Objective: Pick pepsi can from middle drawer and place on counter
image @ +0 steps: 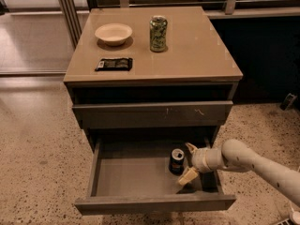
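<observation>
Counter [197,55]: glossy tan top of the grey cabinet, filling the 12 o'clock half of the view; its 3 o'clock side is bare.
Middle drawer [131,175]: pulled out toward 6 o'clock, with the grey floor exposed.
Scratched drawer front [152,114]: closed, overhanging the back of the open drawer.
Arm [255,162]: comes in from 4 o'clock, reaching low into the drawer.
Bowl [113,33]: pale and empty, at the counter's 10 o'clock.
Black packet [114,63]: lying flat at 6 o'clock of the bowl.
Green can [158,33]: upright at 3 o'clock of the bowl.
Gripper [188,162]: inside the drawer's 3 o'clock end, fingers spread apart and clamped on nothing.
Pepsi can [176,161]: upright on the drawer floor, just at 9 o'clock of the fingertips, not yet enclosed.
Main risk: closing too shallow would likely pinch only the can's near curve and squirt it away toward 9 o'clock.
Second risk: a fingertip [186,176] nudging the can on approach could tip it.
Lesser risk: a lift straight toward 12 o'clock may knock the can against the scratched front above.
</observation>
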Controlling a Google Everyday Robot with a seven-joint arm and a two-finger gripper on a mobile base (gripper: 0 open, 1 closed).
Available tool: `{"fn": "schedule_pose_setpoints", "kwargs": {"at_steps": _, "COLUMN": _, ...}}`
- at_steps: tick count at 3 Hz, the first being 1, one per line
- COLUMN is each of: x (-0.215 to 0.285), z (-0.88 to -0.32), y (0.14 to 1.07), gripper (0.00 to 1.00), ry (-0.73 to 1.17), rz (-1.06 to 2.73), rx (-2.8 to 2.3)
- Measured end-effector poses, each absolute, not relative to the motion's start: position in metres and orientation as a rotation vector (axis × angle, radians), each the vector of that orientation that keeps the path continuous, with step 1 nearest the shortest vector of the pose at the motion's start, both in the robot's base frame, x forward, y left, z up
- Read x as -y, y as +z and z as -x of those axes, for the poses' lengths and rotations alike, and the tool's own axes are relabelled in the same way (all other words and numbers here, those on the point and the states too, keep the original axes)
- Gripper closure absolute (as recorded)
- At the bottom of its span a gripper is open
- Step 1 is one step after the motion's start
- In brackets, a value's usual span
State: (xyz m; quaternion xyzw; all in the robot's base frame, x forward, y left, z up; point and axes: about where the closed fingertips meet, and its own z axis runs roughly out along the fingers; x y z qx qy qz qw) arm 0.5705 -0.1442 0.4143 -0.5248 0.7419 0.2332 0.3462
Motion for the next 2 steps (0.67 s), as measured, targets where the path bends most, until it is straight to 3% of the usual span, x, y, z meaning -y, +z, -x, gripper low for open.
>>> {"fn": "schedule_pose_setpoints", "kwargs": {"at_steps": 1, "x": 0.126, "z": -0.575, "y": 0.408, "gripper": 0.0, "ry": 0.651, "rz": 1.381, "rx": -1.888}}
{"fn": "schedule_pose_setpoints", "kwargs": {"at_steps": 2, "x": 0.11, "z": -0.578, "y": 0.403, "gripper": 0.18, "ry": 0.669, "rz": 1.414, "rx": -1.851}}
